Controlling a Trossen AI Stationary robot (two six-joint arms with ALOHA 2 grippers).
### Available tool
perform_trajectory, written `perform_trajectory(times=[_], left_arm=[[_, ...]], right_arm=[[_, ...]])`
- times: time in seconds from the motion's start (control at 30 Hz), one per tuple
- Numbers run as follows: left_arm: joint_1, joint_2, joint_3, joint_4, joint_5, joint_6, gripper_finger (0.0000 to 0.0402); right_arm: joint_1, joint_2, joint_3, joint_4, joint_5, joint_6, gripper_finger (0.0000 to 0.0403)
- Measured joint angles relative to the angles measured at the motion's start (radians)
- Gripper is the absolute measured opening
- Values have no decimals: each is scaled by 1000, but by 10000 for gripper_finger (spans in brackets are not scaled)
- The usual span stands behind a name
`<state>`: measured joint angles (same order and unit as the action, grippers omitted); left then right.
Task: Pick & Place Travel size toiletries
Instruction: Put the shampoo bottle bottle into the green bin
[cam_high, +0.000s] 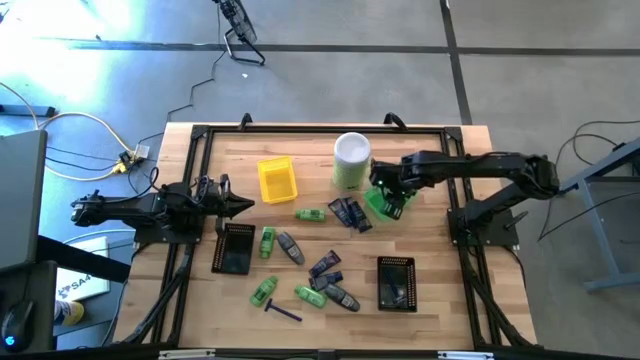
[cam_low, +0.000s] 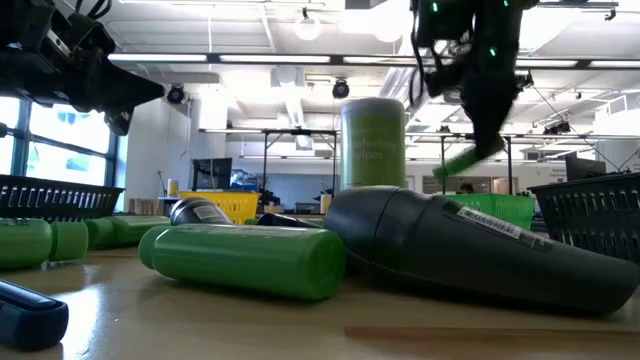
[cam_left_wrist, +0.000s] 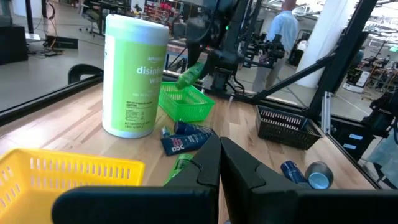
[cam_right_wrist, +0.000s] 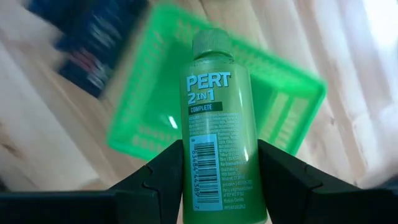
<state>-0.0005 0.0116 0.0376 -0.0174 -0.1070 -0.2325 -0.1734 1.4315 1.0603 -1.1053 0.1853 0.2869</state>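
Table (cam_high: 200, 310): pale wood planks, dark frame around the edge.
Back part: tall pale-green canister (cam_high: 351, 160) with white lid, yellow tray (cam_high: 277, 180) to its left, green tray (cam_high: 385, 203) to its right.
Middle: green bottles (cam_high: 310, 214), dark navy packets (cam_high: 350, 213), grey oval pieces (cam_high: 291, 248).
Sides: black tray (cam_high: 233, 249) at left, another black tray (cam_high: 396, 283) at right.
Front: purple razor (cam_high: 283, 311) beside more green bottles and grey pieces.

The right arm stretches leftward across the upper right of the high view, its gripper (cam_high: 390, 195) near the frame's centre, jaws parted and clamped on both sides of a green bottle (cam_right_wrist: 217, 130). The left arm lies level at the left middle, its gripper (cam_high: 243, 206) closed, fingers (cam_left_wrist: 239, 165) pressed together
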Motion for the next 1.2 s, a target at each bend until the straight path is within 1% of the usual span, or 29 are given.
perform_trajectory(times=[0.23,0.33,0.53,0.63,1.0,1.1,1.2], left_arm=[[0,0,0,0,0,0,3],[0,0,1,0,0,0,3],[0,0,1,0,0,0,3],[0,0,1,0,0,0,3],[0,0,1,0,0,0,3],[0,0,1,0,0,0,3],[0,0,1,0,0,0,3]], right_arm=[[0,1,-164,118,-1,-4,168],[0,1,-196,165,0,1,168],[0,1,-201,195,30,-4,168],[0,1,-201,201,67,-5,174],[0,1,-201,205,78,-7,238],[0,1,-201,205,78,-4,241],[0,-10,-201,205,75,-4,233]])
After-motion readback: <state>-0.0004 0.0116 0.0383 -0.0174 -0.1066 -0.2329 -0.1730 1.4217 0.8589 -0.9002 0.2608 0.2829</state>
